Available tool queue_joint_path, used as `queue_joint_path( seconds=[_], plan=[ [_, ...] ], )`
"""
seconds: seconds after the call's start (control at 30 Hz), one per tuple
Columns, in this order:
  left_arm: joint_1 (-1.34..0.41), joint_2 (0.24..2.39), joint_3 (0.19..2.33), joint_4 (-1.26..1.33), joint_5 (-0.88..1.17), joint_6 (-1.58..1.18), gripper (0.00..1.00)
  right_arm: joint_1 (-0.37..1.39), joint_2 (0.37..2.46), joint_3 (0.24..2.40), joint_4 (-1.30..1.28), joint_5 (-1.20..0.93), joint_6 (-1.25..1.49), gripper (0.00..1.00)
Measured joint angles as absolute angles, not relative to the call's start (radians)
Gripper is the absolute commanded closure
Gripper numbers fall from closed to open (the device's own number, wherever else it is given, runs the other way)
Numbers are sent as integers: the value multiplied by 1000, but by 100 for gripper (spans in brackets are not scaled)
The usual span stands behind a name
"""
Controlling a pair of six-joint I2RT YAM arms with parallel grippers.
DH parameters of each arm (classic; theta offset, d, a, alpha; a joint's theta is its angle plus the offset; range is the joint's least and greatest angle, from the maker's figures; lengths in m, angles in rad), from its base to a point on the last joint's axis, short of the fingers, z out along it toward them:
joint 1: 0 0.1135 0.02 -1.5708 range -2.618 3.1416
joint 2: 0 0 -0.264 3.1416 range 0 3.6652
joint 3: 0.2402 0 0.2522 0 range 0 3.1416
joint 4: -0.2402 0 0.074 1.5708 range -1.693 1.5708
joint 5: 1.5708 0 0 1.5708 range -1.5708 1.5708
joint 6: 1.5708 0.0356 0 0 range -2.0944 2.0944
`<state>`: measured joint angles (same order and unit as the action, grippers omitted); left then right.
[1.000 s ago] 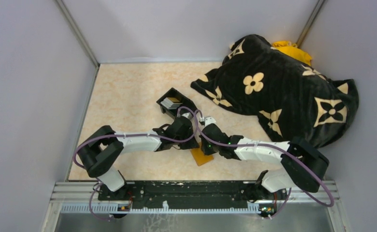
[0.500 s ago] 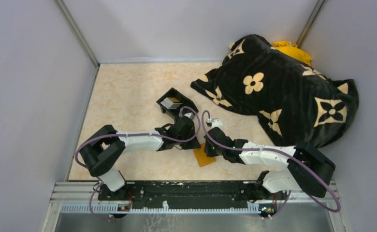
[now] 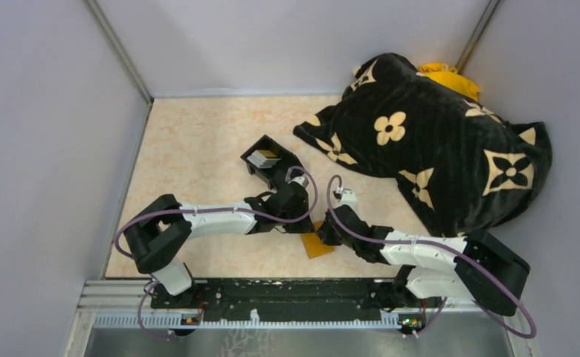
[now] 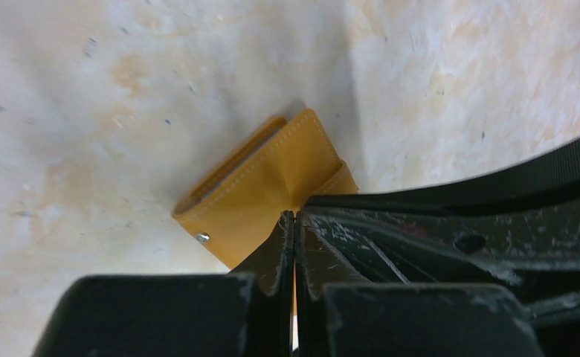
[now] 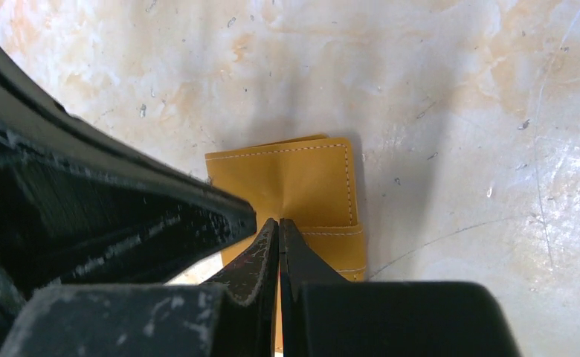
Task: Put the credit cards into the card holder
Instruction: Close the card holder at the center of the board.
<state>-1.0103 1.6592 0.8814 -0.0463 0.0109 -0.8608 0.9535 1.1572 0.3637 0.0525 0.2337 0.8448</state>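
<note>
Lab cell: plain grey walls (image 3: 49,111)

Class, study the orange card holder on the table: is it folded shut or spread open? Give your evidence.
Folded shut: the card holder shows only stitched orange outer leather in both wrist views, layers stacked, no inner pockets.

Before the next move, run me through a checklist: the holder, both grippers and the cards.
1. Holder open: not ok. It lies folded shut on the table.
2. Left gripper on the holder: ok. It is shut, with its tips at a pucker in the leather, apparently pinching it.
3. Right gripper on the holder: ok. It looks the same from the other side.
4. Cards ready: ok. A stack lies in the black box beyond the left gripper.
5. Card in a gripper: not ok. Neither holds one.
6. Blanket clear of the holder: ok. They are apart.
</note>
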Motion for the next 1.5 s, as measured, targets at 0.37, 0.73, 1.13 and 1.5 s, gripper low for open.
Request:
queue_joint_path(
  seconds=[0.37,0.73,1.13,1.5],
  plan=[
    [-1108,1659,882,-93,2,-869,100,953,1102,263,161,261,933,100],
    [-1146,1673,873,-92,-20,-916,100,953,1087,163,315,282,1027,100],
    [-1173,1717,907,-75,-23,-965,100,953,1090,59,485,295,1174,100],
    [-1189,1716,908,-79,-66,-1006,100,960,1126,53,517,331,1285,100]
  ],
)
